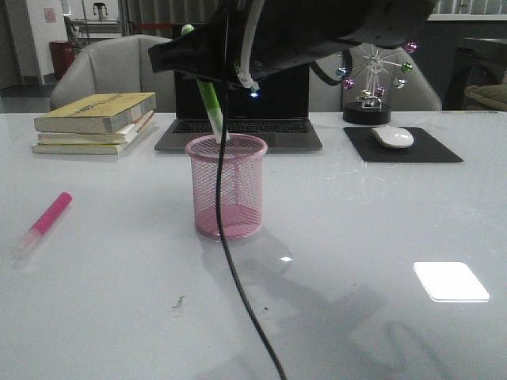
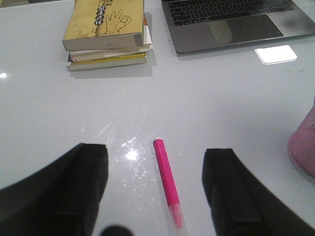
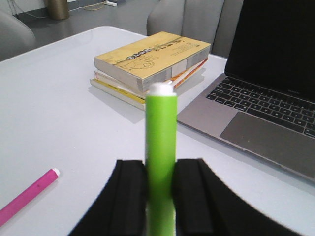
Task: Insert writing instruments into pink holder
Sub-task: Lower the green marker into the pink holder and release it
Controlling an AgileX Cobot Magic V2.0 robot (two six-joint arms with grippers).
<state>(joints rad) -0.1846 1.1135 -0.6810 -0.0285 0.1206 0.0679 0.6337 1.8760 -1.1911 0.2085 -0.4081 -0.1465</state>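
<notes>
The pink holder (image 1: pixel 226 186), a mesh cup, stands mid-table in front of the laptop. My right gripper (image 3: pixel 161 166) is shut on the lime green marker (image 3: pixel 161 132). In the front view the green marker (image 1: pixel 210 103) hangs tilted over the cup, its lower end near the rim's middle. The pink marker (image 1: pixel 47 220) lies flat on the table to the left. My left gripper (image 2: pixel 155 152) hovers over it, open, with the pink marker (image 2: pixel 166 174) between the fingers (image 2: pixel 83 182) and apart from both. The cup's edge (image 2: pixel 305 147) shows at that view's side.
A stack of books (image 1: pixel 95 120) sits at the back left and an open laptop (image 1: pixel 238 127) behind the cup. A mouse (image 1: pixel 392 137) on a black pad and a ferris-wheel toy (image 1: pixel 376 79) stand back right. A black cable (image 1: pixel 238 285) hangs in front of the cup.
</notes>
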